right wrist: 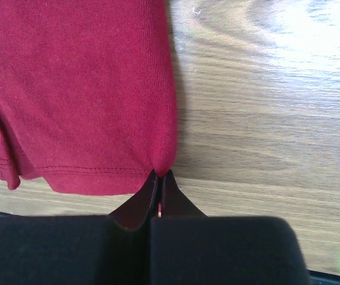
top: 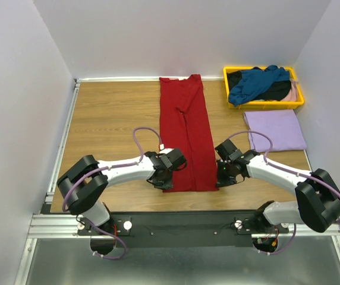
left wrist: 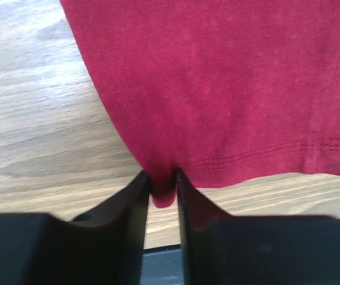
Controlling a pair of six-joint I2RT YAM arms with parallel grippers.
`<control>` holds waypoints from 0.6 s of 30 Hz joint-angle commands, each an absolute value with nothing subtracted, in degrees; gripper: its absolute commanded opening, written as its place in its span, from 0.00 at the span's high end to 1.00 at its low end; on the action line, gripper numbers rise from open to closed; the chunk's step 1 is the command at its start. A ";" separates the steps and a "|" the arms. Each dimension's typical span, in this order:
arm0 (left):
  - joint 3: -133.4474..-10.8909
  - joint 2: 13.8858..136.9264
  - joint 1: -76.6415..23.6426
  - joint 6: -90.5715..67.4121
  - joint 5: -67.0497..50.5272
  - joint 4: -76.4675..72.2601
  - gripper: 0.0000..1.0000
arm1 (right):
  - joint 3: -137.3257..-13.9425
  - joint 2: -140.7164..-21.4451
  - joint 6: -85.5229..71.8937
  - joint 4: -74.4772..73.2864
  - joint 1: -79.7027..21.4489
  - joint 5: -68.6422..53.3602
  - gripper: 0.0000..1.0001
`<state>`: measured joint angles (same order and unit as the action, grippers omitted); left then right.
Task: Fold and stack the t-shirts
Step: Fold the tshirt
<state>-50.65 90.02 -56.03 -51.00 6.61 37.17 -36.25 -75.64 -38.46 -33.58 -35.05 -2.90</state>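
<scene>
At both near corners of the dark red t-shirt (top: 186, 133), I have it lying as a long narrow strip down the middle of the worktop (top: 110, 124). Left claw (left wrist: 163, 181) closing on the left hem corner; right claw (right wrist: 159, 176) clenched on the right one. Lavender t-shirt (top: 275, 130) folded at right, just nearside of the yellow tray (top: 270, 104) holding a teal blue t-shirt (top: 256, 83).

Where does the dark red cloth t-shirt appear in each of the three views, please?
Top external: the dark red cloth t-shirt lies as a long strip at centre.
Left wrist: upper right, corner between jaws.
Right wrist: upper left, corner pinched in jaws.
Shared landmark: its stitched near hem.
</scene>
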 commanded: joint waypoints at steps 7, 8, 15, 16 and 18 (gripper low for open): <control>-46.76 89.39 -61.08 -54.92 6.60 41.65 1.00 | -34.89 -75.41 -38.76 -35.94 -39.54 -6.41 0.99; -46.32 88.95 -62.04 -55.45 6.07 42.01 1.00 | -34.81 -75.15 -39.80 -37.43 -40.59 -6.59 0.99; -41.49 82.01 -75.83 -64.76 0.26 45.17 1.00 | -32.08 -69.45 -50.70 -42.01 -55.69 -12.12 0.99; -41.40 80.44 -77.24 -65.82 -1.56 46.57 1.00 | -31.65 -68.22 -52.28 -42.36 -56.94 -12.82 0.99; -41.22 78.58 -79.80 -67.93 -2.46 47.81 1.00 | -30.68 -65.84 -55.19 -43.15 -58.36 -13.97 0.99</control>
